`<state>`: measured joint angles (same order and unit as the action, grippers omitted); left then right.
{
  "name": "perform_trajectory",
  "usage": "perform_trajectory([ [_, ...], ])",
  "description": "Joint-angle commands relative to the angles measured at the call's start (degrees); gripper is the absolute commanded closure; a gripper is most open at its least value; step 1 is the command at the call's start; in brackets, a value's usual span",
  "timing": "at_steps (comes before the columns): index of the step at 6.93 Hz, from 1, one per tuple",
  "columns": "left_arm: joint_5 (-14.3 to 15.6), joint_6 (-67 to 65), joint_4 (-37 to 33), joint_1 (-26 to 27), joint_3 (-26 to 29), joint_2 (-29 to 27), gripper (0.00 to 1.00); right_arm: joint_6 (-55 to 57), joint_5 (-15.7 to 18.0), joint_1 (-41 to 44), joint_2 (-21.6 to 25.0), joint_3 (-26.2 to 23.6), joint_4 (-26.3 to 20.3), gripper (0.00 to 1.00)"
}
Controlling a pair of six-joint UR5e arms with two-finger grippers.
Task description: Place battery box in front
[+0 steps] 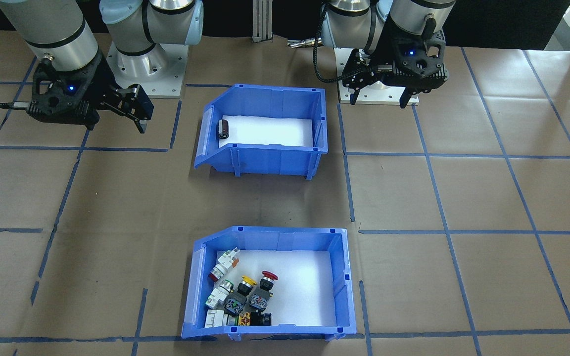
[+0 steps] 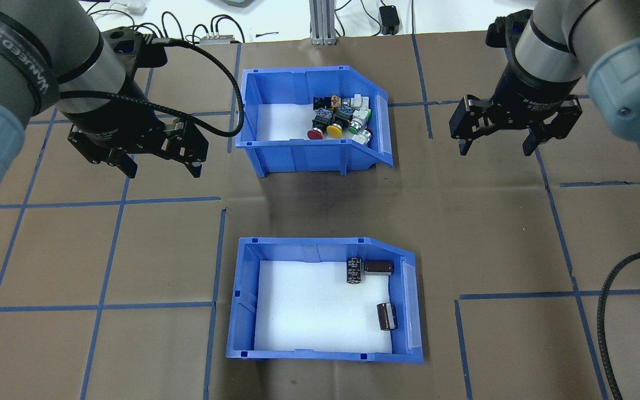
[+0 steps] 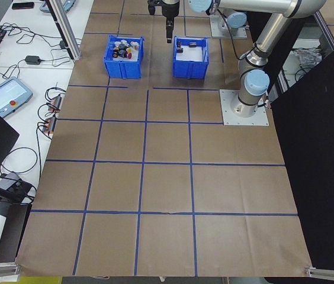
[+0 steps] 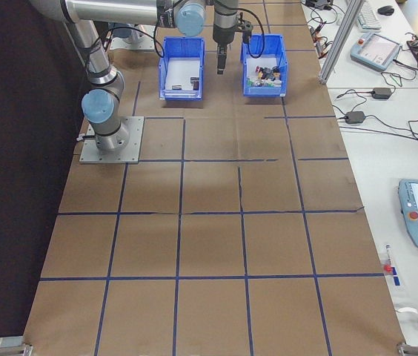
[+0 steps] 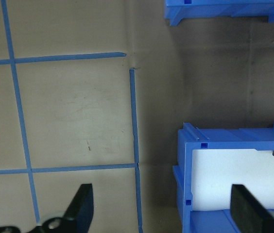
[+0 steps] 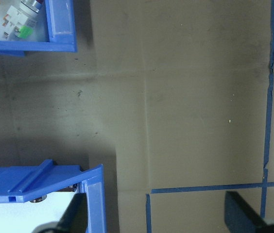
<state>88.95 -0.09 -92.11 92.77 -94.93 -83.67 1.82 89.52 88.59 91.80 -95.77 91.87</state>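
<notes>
The battery box [image 2: 320, 353] is a blue bin with a white floor, standing at the robot's side of the table, its slanted end on the overhead view's right. Three dark cylinders [image 2: 355, 271] lie near that end. The same box [image 1: 265, 160] is the farther bin in the front-facing view. My left gripper [image 2: 161, 166] hangs open and holds nothing, left of the gap between the two bins. In the left wrist view a corner of the battery box [image 5: 224, 138] lies under one fingertip. My right gripper [image 2: 495, 147] hangs open and holds nothing on the opposite side.
A matching blue bin [image 2: 298, 155] with red, yellow and white push-button switches stands farther from the robot, in line with the battery box. A black cable [image 2: 620, 278] curls over the table at right. Blue tape lines grid the brown table cover.
</notes>
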Motion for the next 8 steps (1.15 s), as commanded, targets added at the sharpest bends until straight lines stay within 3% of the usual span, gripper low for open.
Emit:
perform_trajectory([
  [1, 0.0, 0.0, 0.0, 0.04, 0.01, 0.0, 0.0, -0.06, 0.04, 0.0, 0.04, -0.04, -0.03, 0.0],
  [8, 0.0, -6.49, 0.26, 0.04, -1.49, -0.09, 0.0, -1.02, -0.04, 0.26, -1.79, 0.58, 0.23, 0.0],
])
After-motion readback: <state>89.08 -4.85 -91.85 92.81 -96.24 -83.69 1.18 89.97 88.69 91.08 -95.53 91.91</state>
